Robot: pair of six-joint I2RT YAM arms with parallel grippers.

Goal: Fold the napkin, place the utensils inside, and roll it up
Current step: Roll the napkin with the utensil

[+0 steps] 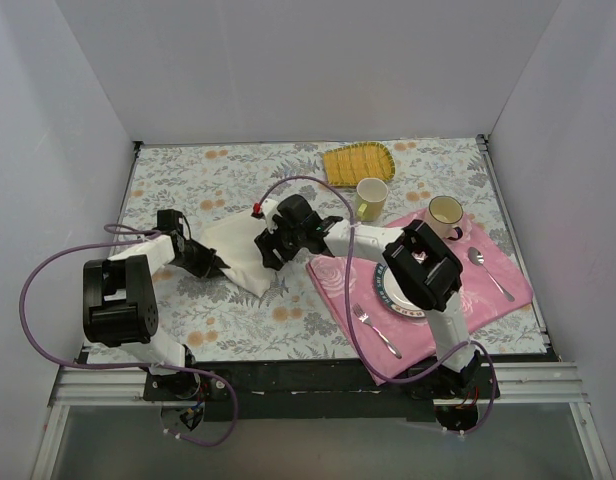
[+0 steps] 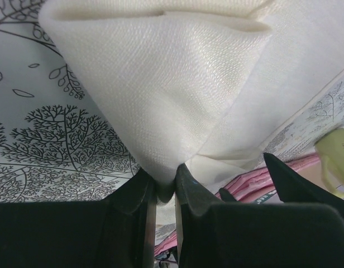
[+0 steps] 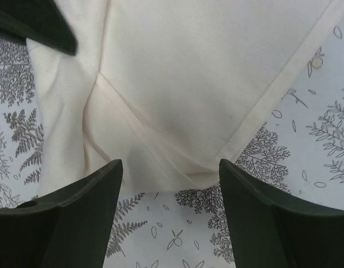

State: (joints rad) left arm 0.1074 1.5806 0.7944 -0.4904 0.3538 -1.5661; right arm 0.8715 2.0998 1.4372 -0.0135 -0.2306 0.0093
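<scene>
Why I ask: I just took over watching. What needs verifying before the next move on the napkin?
1. Left gripper pinching the napkin: ok.
2. Right gripper open, holding nothing: ok.
3. Napkin's hemmed corner lying under the gap between the right fingers: ok.
4. Napkin folded flat and neat: not ok, it is bunched and creased.
5. Gold utensil located: cannot tell, no view shows it.

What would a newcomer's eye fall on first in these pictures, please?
The plain cream-white cloth napkin sits mid-table, pinched in the left gripper, with the right gripper open above its hem. Right of it spreads a pink rose-patterned placemat with a silver fork and spoon.
</scene>
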